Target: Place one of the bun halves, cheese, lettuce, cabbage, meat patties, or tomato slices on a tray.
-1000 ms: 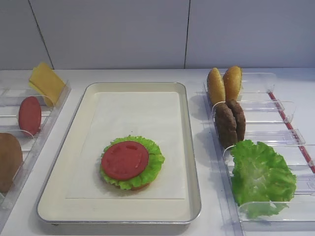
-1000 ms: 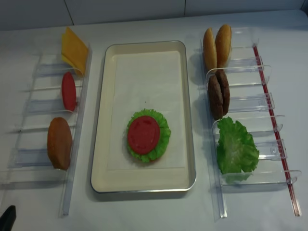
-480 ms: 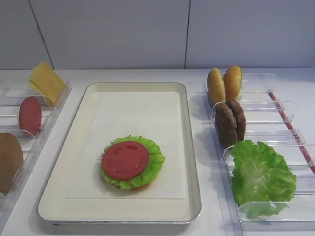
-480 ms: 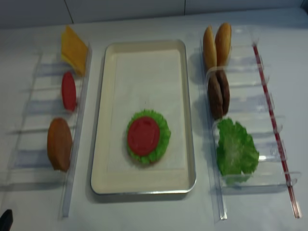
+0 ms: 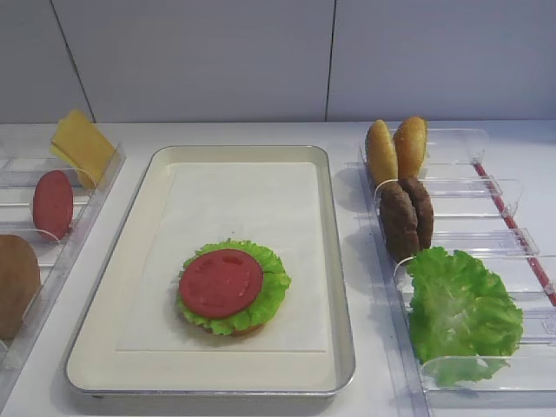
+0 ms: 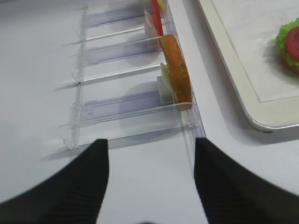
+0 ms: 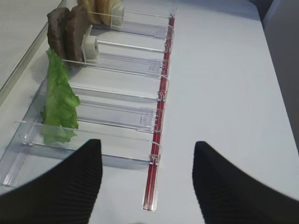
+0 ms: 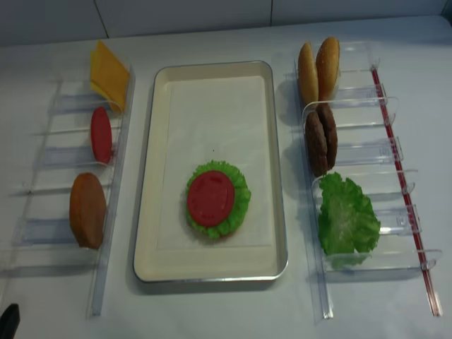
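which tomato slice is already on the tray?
The tomato slice lying flat on the lettuce leaf near the front of the tray. The other tomato slice stands on edge in the left rack, between the cheese and a bun.

Front high view: raised and oblique, facing the back wall, moderately near; the tray [image 5: 340,287] fills the middle.
Realsense high view: almost straight overhead, farther off; takes in both clear bin racks and the tray [image 8: 280,176].
Right wrist view: close behind the right gripper [image 7: 147,179], looking ahead along the right rack [image 7: 161,88].
Left wrist view: close behind the left gripper [image 6: 150,179], facing the left rack [image 6: 187,121].
Shared: tray corner [image 6: 261,122], at least one rack.
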Controlling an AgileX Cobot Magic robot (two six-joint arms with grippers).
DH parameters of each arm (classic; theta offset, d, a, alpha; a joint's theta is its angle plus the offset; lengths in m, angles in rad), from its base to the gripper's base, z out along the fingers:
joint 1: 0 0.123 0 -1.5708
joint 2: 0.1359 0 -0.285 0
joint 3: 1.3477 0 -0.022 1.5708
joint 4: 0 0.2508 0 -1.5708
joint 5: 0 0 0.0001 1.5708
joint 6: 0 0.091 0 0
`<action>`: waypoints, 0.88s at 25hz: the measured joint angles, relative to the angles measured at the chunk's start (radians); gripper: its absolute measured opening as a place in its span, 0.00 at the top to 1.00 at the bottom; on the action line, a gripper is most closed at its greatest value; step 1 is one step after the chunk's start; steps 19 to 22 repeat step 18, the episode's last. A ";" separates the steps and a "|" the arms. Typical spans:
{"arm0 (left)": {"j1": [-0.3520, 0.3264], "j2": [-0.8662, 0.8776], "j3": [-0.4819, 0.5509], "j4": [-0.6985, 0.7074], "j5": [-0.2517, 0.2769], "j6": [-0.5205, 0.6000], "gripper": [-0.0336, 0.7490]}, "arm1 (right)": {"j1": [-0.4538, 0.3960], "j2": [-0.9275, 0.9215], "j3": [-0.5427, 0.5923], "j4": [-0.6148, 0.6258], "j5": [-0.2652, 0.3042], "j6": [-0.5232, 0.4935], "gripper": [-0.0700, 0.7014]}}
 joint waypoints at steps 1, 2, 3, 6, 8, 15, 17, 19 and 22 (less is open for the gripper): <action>0.000 0.000 0.000 0.000 0.000 0.000 0.45 | 0.000 0.000 0.000 0.000 0.000 0.000 0.33; 0.000 0.000 0.000 0.000 0.000 0.000 0.45 | 0.000 0.000 0.000 0.000 0.000 0.000 0.33; 0.000 0.000 0.000 0.000 0.000 0.000 0.45 | 0.000 0.000 0.000 0.000 0.000 0.000 0.33; 0.000 0.000 0.000 0.000 0.000 0.000 0.45 | 0.000 0.000 0.000 0.000 0.000 0.000 0.33; 0.000 0.000 0.000 0.000 0.000 0.000 0.45 | 0.000 0.000 0.000 0.000 0.000 0.000 0.33; 0.000 0.000 0.000 0.000 0.000 0.000 0.45 | 0.000 0.000 0.000 0.000 0.000 0.000 0.33; 0.000 0.000 0.000 0.000 0.000 0.000 0.45 | 0.000 0.000 0.000 0.000 0.000 0.000 0.33; 0.000 0.000 0.000 0.000 0.000 0.000 0.45 | 0.000 0.000 0.000 0.000 0.000 0.000 0.33; 0.000 0.000 0.000 0.000 0.000 0.000 0.45 | 0.000 0.000 0.000 0.000 0.000 0.000 0.33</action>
